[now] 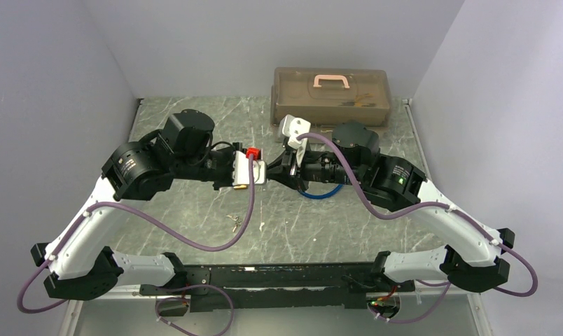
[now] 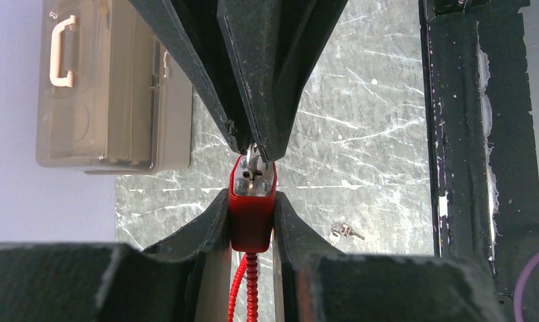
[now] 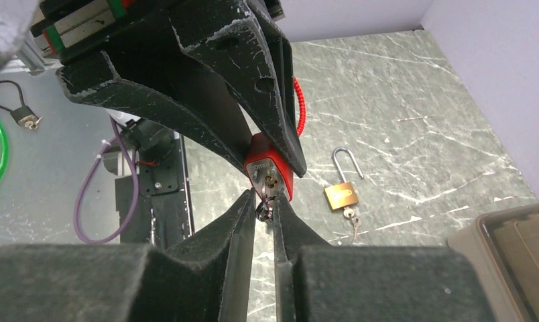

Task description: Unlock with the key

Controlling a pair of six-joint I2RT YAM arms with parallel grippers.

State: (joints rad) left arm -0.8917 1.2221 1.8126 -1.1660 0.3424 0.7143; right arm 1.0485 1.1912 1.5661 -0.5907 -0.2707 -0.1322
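Keys (image 1: 234,222) lie loose on the worktop (image 1: 321,224) nearest the arm bases, with a brass padlock (image 3: 340,193), shackle swung open, just beyond them; neither looks to be in play. Above these, in mid-air between the arms, the left hand (image 2: 252,201) is closed firmly on the flanks of the red lock (image 2: 252,218), probably to keep the body from twisting while the other arm works. The right hand (image 3: 263,201) meets it tip to tip, its fingers nearly together and pinching the key (image 2: 253,157) at the keyhole; how deep the key sits I cannot tell. The lock's long axis runs level, left to right along the line of both hands. Its keyhole face points toward the right hand, and its red cable (image 2: 249,288) trails back toward the left wrist. So aligned, a roll of the right wrist should turn the key. Farthest off, a translucent box (image 1: 331,94) with a pale handle stands against the back wall.
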